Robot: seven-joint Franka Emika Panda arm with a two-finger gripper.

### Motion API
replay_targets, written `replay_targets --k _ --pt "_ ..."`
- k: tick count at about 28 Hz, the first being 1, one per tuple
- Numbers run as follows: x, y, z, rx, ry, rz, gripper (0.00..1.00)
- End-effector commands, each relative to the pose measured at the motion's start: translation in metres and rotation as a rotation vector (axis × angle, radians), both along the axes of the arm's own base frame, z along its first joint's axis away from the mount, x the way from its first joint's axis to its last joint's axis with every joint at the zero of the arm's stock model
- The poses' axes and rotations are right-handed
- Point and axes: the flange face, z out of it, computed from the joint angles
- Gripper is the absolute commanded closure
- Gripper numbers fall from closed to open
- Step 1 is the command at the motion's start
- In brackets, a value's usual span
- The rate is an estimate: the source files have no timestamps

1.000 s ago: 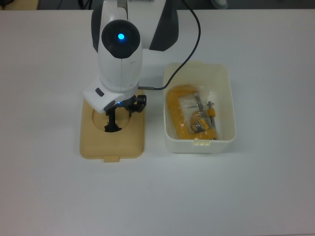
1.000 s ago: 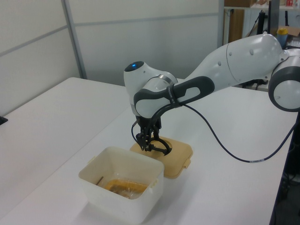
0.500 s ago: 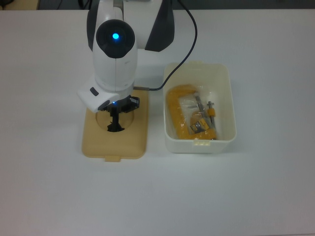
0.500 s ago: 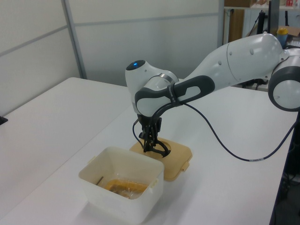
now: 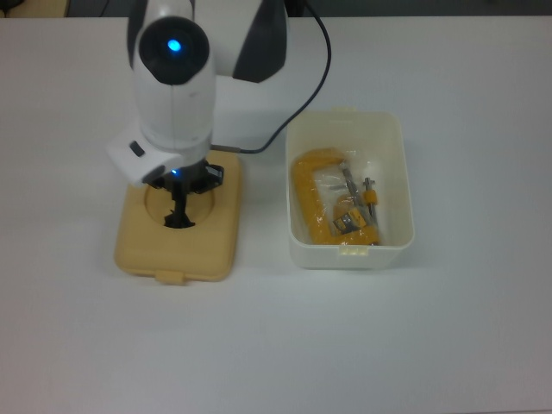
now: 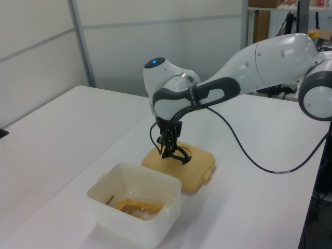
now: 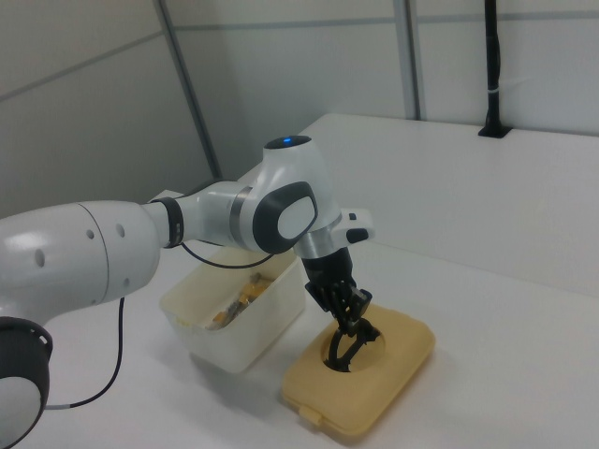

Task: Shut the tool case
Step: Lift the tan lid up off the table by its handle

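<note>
In the top view's left is the tan lid (image 5: 177, 246), held just above the white counter (image 5: 276, 345), its long axis running top to bottom, its small tab toward the bottom edge. The pincer (image 5: 178, 213) is clenched on the lid's black handle (image 5: 179, 221) in the round recess. Well apart to the right stands the open white tub (image 5: 348, 188), holding a yellow clamp (image 5: 321, 200) and small parts. Grey wall panels stand behind the counter.

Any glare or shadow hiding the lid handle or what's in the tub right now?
Top view: even light, no glare; the arm's body covers the lid's far edge, the black handle shows. The tub's contents read clearly. Left view: the tub's near wall hides most of the contents. Right view: handle clear below the tool.
</note>
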Motion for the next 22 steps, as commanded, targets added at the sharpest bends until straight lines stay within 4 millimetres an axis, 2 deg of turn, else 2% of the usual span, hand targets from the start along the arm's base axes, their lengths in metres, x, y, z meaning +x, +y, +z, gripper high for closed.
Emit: replay_targets --k 1,4,5,9,10,15,18,22 --pt "-0.014 -0.012 0.04 0.004 0.002 0.011 1.0" --pt "-0.018 -0.018 0.055 0.026 0.012 0.012 1.0" --pt "-0.021 -0.021 0.071 0.052 0.011 0.012 1.0" --pt "-0.028 -0.021 0.094 0.077 0.005 0.014 1.0" --pt "-0.03 -0.02 0.106 0.079 -0.009 0.015 1.0" --pt "-0.036 -0.018 0.125 0.118 -0.032 0.005 1.0" --pt "-0.036 -0.016 0.128 0.133 -0.033 0.006 1.0" --pt "-0.038 0.006 0.132 0.131 -0.026 0.035 1.0"
